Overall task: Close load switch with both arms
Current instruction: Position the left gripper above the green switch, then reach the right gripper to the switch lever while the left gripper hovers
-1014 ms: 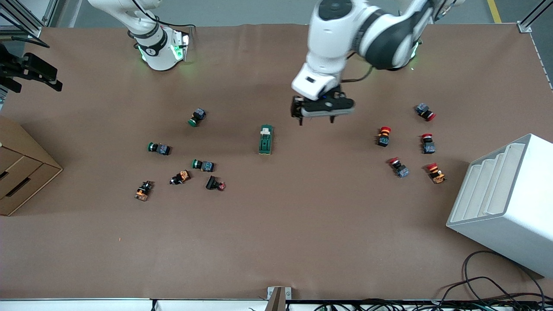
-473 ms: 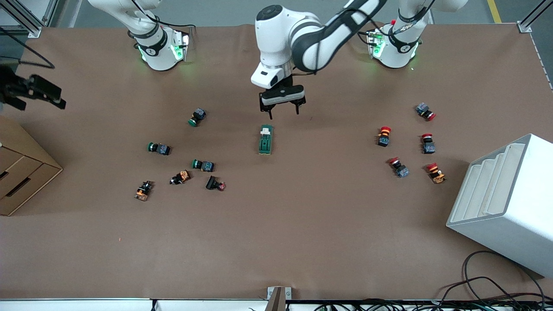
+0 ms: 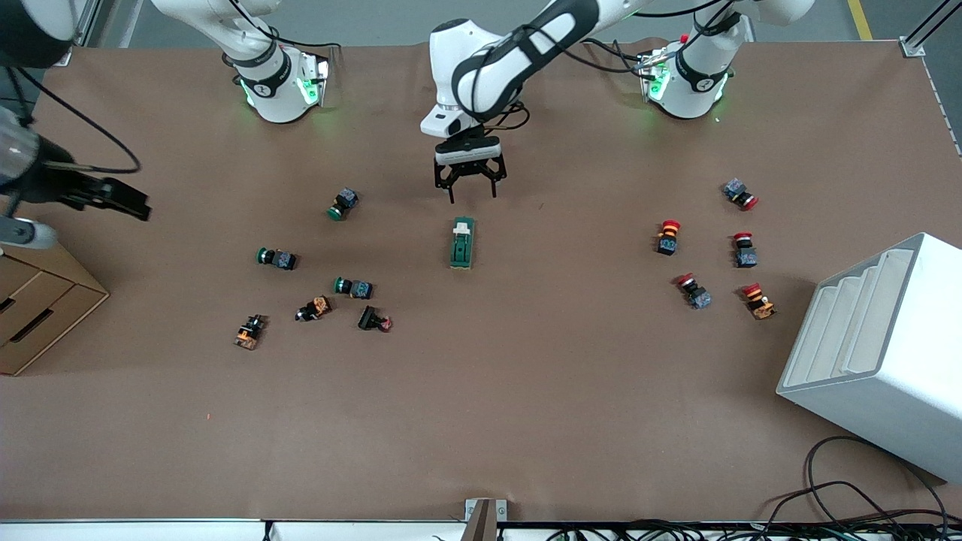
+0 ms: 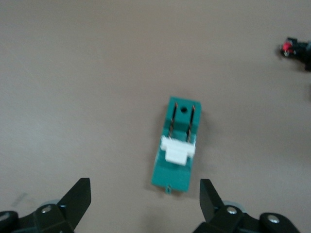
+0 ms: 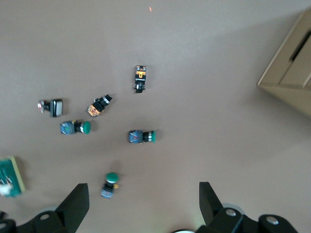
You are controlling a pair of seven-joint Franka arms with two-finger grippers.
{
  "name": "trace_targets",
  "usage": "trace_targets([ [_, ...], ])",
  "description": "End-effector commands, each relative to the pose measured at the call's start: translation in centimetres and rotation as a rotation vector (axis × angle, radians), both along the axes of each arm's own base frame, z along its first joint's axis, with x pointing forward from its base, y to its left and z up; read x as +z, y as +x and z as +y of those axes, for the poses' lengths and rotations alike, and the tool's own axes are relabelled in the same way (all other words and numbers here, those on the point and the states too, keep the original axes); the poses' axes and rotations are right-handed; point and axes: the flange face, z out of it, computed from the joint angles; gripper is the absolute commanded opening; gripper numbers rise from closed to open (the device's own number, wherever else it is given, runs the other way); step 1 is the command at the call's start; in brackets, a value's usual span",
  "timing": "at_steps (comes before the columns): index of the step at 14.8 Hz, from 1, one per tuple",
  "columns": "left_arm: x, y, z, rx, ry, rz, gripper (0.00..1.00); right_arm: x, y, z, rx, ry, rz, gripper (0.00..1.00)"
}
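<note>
The load switch (image 3: pixel 462 243) lies flat on the brown surface (image 3: pixel 526 391), in the middle of it, with its white lever (image 3: pixel 463 225) at the end closest to the robots' bases. Nothing touches it.

The left gripper (image 3: pixel 466 183) hangs over the surface just beside the lever end. Its fingers (image 4: pixel 77 198) are spread wide and hold nothing.

The right gripper (image 3: pixel 113 198) is up over the right arm's end of the surface, near the cardboard drawers (image 3: pixel 34 304) and well apart from the switch. Its fingers (image 5: pixel 77 201) are spread wide too.

This looks like the reaching step. Next, the left gripper likely needs to come down around the switch, while the right gripper goes down on its own side.
</note>
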Motion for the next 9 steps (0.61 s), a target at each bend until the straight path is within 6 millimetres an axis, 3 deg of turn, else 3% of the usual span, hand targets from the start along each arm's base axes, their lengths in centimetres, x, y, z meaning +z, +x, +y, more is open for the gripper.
trace_targets([
  [1,-2.5,-1.9,-0.7,-0.033,0.004,-0.062,0.99,-2.2,0.0,6.0,-0.184,-0.013,0.016,1.00],
  [6,-6.3,-4.5,-0.4,-0.098,0.062,-0.178,0.98,-7.6,0.7,15.2,-0.382,0.009,-0.015,1.00],
  [9,-9.1,-4.8,0.1,-0.136,0.074,-0.299,0.98,-11.9,-0.1,21.6,-0.504,0.022,-0.050,1.00],
])
